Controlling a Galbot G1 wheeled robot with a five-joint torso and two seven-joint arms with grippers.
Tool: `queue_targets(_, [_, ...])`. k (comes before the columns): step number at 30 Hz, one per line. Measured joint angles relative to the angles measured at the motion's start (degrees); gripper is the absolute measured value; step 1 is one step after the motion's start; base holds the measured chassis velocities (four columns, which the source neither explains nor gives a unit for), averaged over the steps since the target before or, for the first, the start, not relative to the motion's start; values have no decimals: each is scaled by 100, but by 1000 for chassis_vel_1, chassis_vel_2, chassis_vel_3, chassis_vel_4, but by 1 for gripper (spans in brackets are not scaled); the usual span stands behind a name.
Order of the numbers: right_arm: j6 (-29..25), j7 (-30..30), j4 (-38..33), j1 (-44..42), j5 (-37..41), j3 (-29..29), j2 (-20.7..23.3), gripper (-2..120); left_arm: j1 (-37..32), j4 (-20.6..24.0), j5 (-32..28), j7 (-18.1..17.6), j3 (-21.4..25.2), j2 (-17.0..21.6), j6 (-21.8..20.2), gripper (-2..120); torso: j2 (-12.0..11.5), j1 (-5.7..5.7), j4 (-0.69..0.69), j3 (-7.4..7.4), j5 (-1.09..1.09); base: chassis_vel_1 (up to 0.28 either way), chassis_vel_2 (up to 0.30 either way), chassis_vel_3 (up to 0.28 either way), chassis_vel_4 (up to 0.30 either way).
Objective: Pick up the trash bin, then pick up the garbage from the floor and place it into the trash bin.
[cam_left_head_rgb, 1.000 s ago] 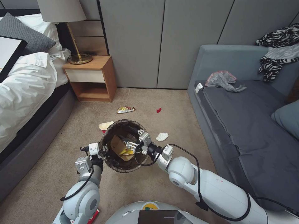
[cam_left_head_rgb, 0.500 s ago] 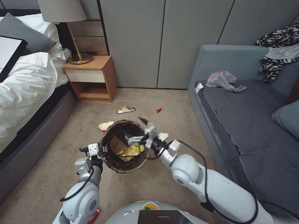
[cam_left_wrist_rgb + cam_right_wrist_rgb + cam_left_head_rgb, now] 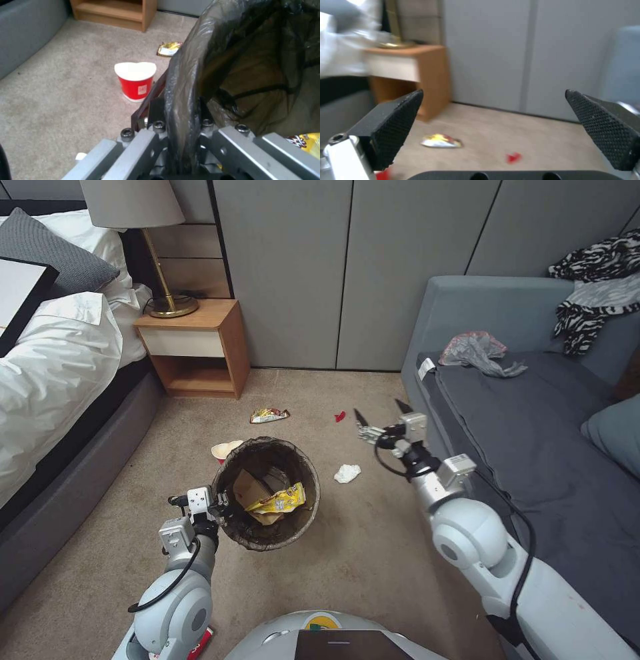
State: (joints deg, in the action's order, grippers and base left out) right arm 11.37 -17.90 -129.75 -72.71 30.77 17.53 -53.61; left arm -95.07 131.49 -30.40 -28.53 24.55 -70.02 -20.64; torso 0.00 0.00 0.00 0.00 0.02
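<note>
The trash bin [image 3: 230, 468], dark with a dark liner, hangs just above the carpet. My left gripper [image 3: 217, 507] is shut on its near-left rim, and the left wrist view shows the jaws [image 3: 181, 140] clamped on the liner [image 3: 186, 75]. Inside lie a tan paper piece [image 3: 248, 488] and a yellow snack wrapper [image 3: 280, 499]. My right gripper [image 3: 379, 410] hovers open and empty to the right of the bin, by the sofa's front corner, its fingertips [image 3: 494, 92] spread wide. Garbage on the floor: a white tissue [image 3: 347, 473], a red-and-white cup [image 3: 225, 450] [image 3: 135, 80], a second wrapper [image 3: 269, 415] [image 3: 441, 141] and a red scrap [image 3: 340, 416].
A bed [image 3: 53, 380] runs along the left and a grey sofa [image 3: 533, 447] along the right. A wooden nightstand [image 3: 197, 347] with a lamp stands at the back wall. Open carpet lies between them around the bin.
My right gripper let the yellow wrapper go into the bin, then rose out and swung right toward the sofa, still open. The left gripper and bin stayed put.
</note>
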Motion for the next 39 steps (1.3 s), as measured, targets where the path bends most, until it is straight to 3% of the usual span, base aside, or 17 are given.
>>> queue_targets(5, [11,-49,35,-771,-348,644,-169,100,17,-60,30,19,49,0,34,0,0,0,-2,0,-1,0,0,0,0])
queue_targets(19, [-59,-185,141,-1092,-663,703,-344,100,46,-114,50,22,55,-14,48,0,0,0,1,0,-1,0,0,0,0])
queue_targets(23, [-213,-284,353,-1434,-1156,707,-703,100,61,-141,168,51,56,-38,84,0,0,0,-1,0,-1,0,0,0,0])
queue_targets(32, [-347,-297,428,-1619,-1436,716,-1151,100,43,-171,229,75,108,-33,133,0,0,0,0,0,-3,0,0,0,0])
queue_targets(39, [-353,-293,460,-1626,-1541,661,-1277,100,52,-185,256,82,90,-62,147,0,0,0,0,0,-2,0,0,0,0])
